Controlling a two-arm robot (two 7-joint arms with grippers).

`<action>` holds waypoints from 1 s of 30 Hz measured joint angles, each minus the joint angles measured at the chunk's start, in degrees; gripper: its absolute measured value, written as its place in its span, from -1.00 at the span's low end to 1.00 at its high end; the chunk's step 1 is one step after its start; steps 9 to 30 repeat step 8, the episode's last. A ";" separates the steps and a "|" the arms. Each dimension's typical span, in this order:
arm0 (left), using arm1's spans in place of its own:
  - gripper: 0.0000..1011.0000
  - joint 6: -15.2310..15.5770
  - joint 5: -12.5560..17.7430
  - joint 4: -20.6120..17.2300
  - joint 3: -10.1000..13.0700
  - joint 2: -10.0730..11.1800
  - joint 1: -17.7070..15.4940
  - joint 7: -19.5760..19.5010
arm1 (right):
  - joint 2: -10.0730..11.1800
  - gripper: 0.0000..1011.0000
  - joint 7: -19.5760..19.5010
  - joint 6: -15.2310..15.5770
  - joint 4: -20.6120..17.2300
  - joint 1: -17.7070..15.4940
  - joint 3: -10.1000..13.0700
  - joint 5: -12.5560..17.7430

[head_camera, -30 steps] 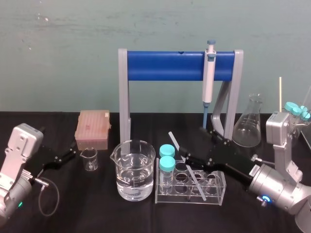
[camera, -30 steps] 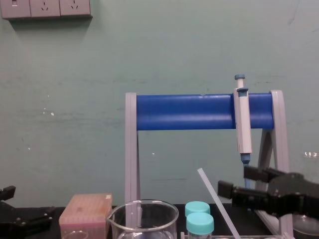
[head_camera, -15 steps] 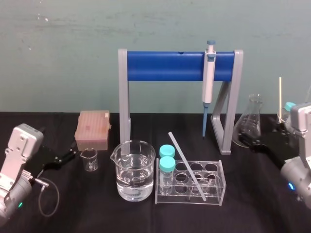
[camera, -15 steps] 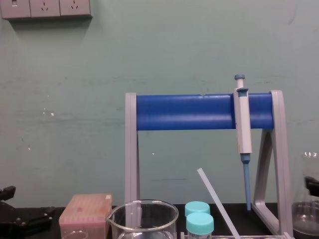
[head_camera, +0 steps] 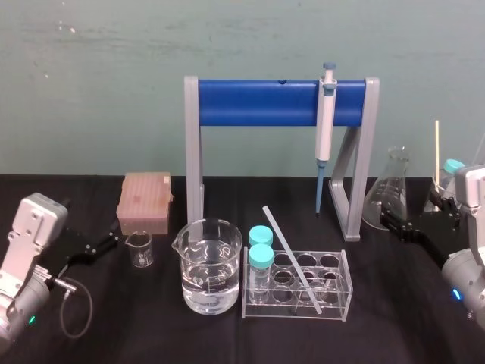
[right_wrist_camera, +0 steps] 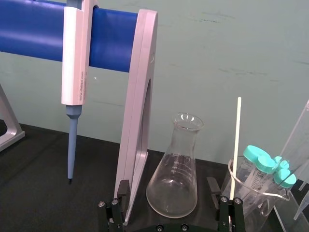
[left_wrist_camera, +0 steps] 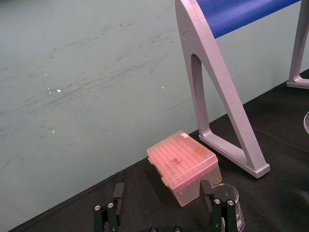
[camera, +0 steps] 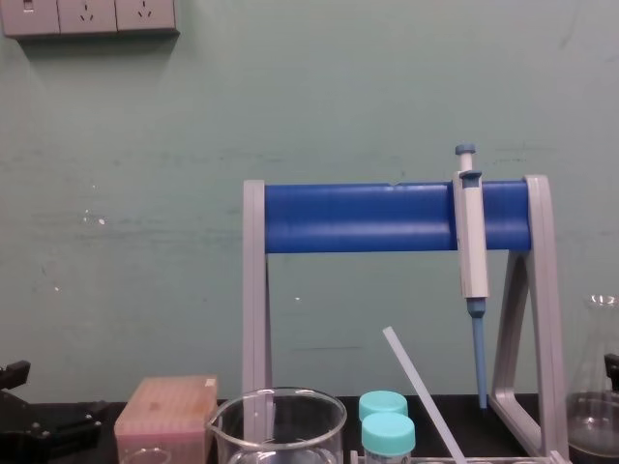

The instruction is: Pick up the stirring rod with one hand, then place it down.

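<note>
At the far left, the left gripper (head_camera: 106, 243) lies low over the black tabletop (head_camera: 151, 326), its fingers spread wide and released, pointing toward a small clear glass beaker (head_camera: 139, 249) and a pink translucent pipette-tip box (head_camera: 144, 201) just behind it. Next comes a large glass beaker part-filled with clear liquid (head_camera: 211, 267), standing in front of the left leg of a grey stand with a blue crossbar (head_camera: 258, 104).

Just right of the large beaker is a clear plastic test-tube rack (head_camera: 337, 303) with two teal-capped tubes (head_camera: 260, 246) in its left end. The long, thin translucent white stirring rod (head_camera: 292, 259) sits in this rack, tilted: its lower end is down in a front well and its upper end leans back and left, rising above the teal caps. It is well apart from both grippers.

A white-and-blue pipette (head_camera: 326, 114) hangs upright from the right part of the crossbar. Past the stand's right leg stands a clear glass conical flask (head_camera: 390, 193). The right gripper (head_camera: 394, 222) is at the right edge, just in front of the flask, its fingers spread apart and empty. Beside the flask a glass beaker (right_wrist_camera: 251, 193) holds teal-capped tubes and a thin pale stick.
</note>
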 joint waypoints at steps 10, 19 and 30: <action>0.98 0.00 0.00 0.00 0.00 0.00 0.00 0.00 | 0.09 0.98 0.33 -0.27 0.00 0.10 -0.11 0.19; 0.98 0.00 0.00 0.00 0.00 0.00 0.00 0.00 | 0.09 0.98 0.33 -0.27 0.00 0.10 -0.11 0.19; 0.98 0.00 0.00 0.00 0.00 0.00 0.00 0.00 | 0.09 0.98 0.33 -0.27 0.00 0.10 -0.11 0.19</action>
